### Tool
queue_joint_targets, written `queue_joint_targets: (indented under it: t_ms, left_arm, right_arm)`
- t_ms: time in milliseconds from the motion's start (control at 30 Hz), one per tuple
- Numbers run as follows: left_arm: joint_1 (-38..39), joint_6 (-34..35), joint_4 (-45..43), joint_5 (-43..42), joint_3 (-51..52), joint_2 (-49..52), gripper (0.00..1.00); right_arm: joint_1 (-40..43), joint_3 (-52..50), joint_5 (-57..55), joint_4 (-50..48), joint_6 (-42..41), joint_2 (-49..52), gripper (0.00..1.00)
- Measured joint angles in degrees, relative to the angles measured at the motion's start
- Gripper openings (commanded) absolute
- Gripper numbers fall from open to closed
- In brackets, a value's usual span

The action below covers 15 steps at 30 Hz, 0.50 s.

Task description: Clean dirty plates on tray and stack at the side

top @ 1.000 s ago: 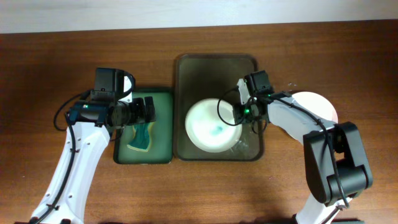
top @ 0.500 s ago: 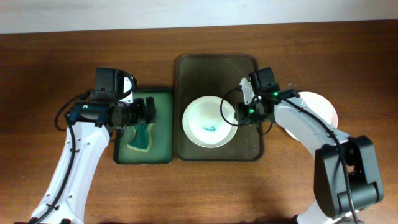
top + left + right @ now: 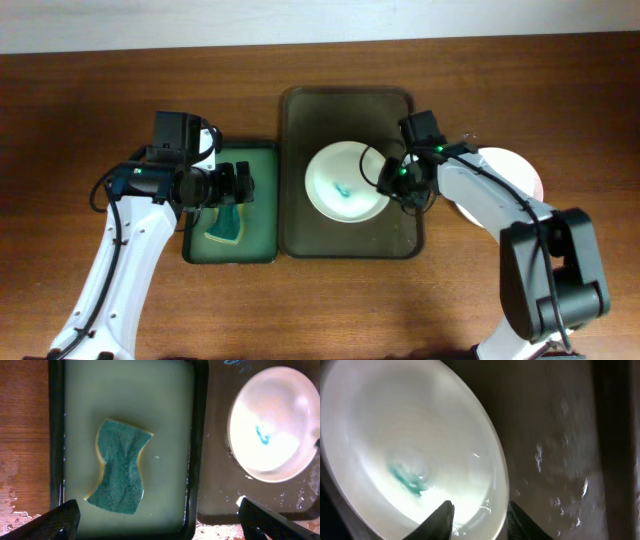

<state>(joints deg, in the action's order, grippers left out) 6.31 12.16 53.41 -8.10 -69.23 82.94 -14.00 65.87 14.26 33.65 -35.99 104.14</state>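
**Right hand opens at smeared plate on the tray; left hand spread over the sponge**

The dark brown tray point(image 3: 340, 110) lies at the middle of the bench point(image 3: 100, 80). On it sits the smeared plate point(image 3: 340, 185), white and shallow, with a small teal smear point(image 3: 343, 189) near its centre. The right hand point(image 3: 392, 185) is at this plate's right edge. In the right wrist view its two fingertips point(image 3: 442, 520) straddle the rim, one over the plate's inner face and one outside it, with the rim loose between them. The plate looks tilted there, though whether it is clear of the tray floor cannot be told. Water droplets point(image 3: 540, 455) glisten on the tray beside it.

A second plate point(image 3: 512, 168) rests on the bench to the right of the tray, partly hidden by the right arm.

Just left of the tray lies a smaller green tray point(image 3: 262, 200) holding a teal sponge point(image 3: 228, 222). The left hand point(image 3: 238, 186) hangs above it, fingers spread wide and gripping nothing. In the left wrist view the sponge point(image 3: 120, 467) lies well apart from both fingertips point(image 3: 65, 520).
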Motion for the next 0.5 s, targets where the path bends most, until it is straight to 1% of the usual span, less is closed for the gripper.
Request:
queue_joint_targets:
  t_ms: [33, 100, 133, 167, 200, 233, 267, 300, 333, 367, 400, 433, 500]
  left_arm:
    - [0.0, 0.0, 0.0, 0.02, 0.0, 0.0, 0.99]
    - [0.0, 0.0, 0.07, 0.15, 0.0, 0.0, 0.99]
    - [0.0, 0.0, 0.07, 0.17, 0.0, 0.0, 0.99]
    - [0.0, 0.0, 0.09, 0.17, 0.0, -0.02, 0.99]
    - [0.0, 0.0, 0.24, 0.17, 0.0, -0.02, 0.99]
    - [-0.02, 0.0, 0.24, 0.17, 0.0, -0.02, 0.99]
    - [-0.02, 0.0, 0.2, 0.17, 0.0, 0.0, 0.99]
    - [-0.02, 0.0, 0.22, 0.17, 0.0, -0.02, 0.99]
    - [0.0, 0.0, 0.22, 0.17, 0.0, 0.0, 0.99]
    - [0.0, 0.0, 0.24, 0.2, 0.0, 0.0, 0.99]
    - [0.0, 0.0, 0.22, 0.17, 0.0, 0.0, 1.0]
    - [0.0, 0.0, 0.52, 0.17, 0.0, -0.02, 0.99]
    - [0.0, 0.0, 1.25, 0.17, 0.0, -0.02, 1.0]
  right_arm:
    - [-0.02, 0.0, -0.74, -2.69, 11.17, -0.7, 0.48]
    - [-0.02, -0.02, -3.26, -2.93, 25.88, -0.76, 0.47]
    - [-0.02, -0.04, -5.42, -3.76, 30.32, -0.57, 0.47]
    - [-0.02, -0.09, -6.71, -5.6, 33.38, -0.02, 0.42]
    - [-0.02, -0.09, -7.5, -9.62, 37.0, 2.29, 0.4]
    - [-0.02, -0.17, -6.38, -11.89, 38.05, 3.82, 0.35]
    - [-0.02, -0.2, -4.63, -13.25, 38.38, 4.94, 0.24]
    - [-0.02, -0.2, -2.99, -13.92, 37.64, 6.12, 0.04]
    - [-0.02, -0.2, -2.69, -14.08, 36.35, 6.78, 0.04]
    - [0.11, 0.24, -2.34, -13.9, 33.14, 7.37, 0.04]
    - [0.2, 0.68, -2.14, -11.61, 29.83, 7.32, 0.04]
    - [0.2, 1.01, -1.92, -8.76, 27.1, 6.84, 0.04]
    - [0.2, 0.61, -1.97, 0.68, 19.12, 4.52, 0.04]
